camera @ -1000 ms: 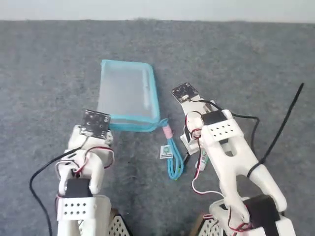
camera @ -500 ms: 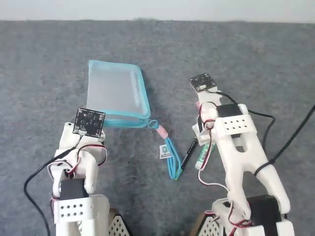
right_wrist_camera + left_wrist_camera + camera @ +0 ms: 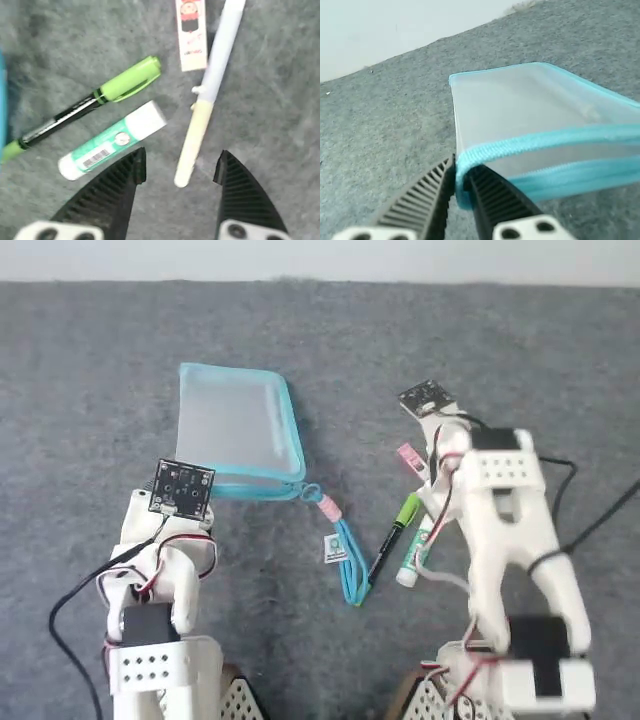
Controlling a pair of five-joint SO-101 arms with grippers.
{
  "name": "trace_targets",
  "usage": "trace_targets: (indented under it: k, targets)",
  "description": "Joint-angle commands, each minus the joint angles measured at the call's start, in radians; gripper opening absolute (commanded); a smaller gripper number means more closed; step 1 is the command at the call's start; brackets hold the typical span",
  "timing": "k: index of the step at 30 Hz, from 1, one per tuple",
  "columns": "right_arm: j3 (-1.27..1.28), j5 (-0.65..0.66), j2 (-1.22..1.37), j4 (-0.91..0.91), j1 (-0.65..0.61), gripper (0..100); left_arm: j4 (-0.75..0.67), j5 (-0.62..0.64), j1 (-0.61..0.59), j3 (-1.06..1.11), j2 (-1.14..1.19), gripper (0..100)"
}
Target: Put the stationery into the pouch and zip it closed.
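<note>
My left gripper (image 3: 463,176) is clamped on a corner of the frosted, teal-edged zip pouch (image 3: 530,115). My right gripper (image 3: 180,162) hangs spread above the white-and-cream pen (image 3: 207,90), off the pouch's strap side. Loading hasn't begun, I judge; next, descend and close on it. Whether the zip stands open, I can't tell.

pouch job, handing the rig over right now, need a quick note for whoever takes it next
Left gripper: shut on a corner of the pouch, which lies on the grey mat.
Right gripper: open, holding nothing, above the stationery.
Beside the pouch's strap, on the mat: green pen, glue stick, white pen, small pink piece.
Done: nothing loaded; the pouch looks empty.
Left: load all four items, then zip it. Whether the zip is open I cannot tell.
</note>
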Motion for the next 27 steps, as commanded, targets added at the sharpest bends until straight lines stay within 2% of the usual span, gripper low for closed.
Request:
trace_targets:
  k: [1, 7, 17, 22, 27]
  targets:
    - [-0.140, 0.032, 0.117, 0.015, 0.007, 23.4, -0.006, -0.005, -0.006, -0.035, -0.005, 1]
    - [-0.227, 0.032, 0.300, 0.027, 0.007, 23.4, -0.006, -0.003, -0.006, -0.035, -0.005, 1]
    - [-0.147, 0.094, 0.240, 0.084, 0.088, 19.8, -0.006, -0.003, -0.005, -0.035, -0.005, 1]
    - [-0.129, 0.092, 0.245, 0.074, 0.156, 19.8, -0.006, -0.003, -0.005, -0.035, -0.005, 1]
    - [-0.049, 0.097, 0.246, 0.007, 0.153, 19.5, -0.006, -0.002, -0.005, -0.035, -0.005, 1]
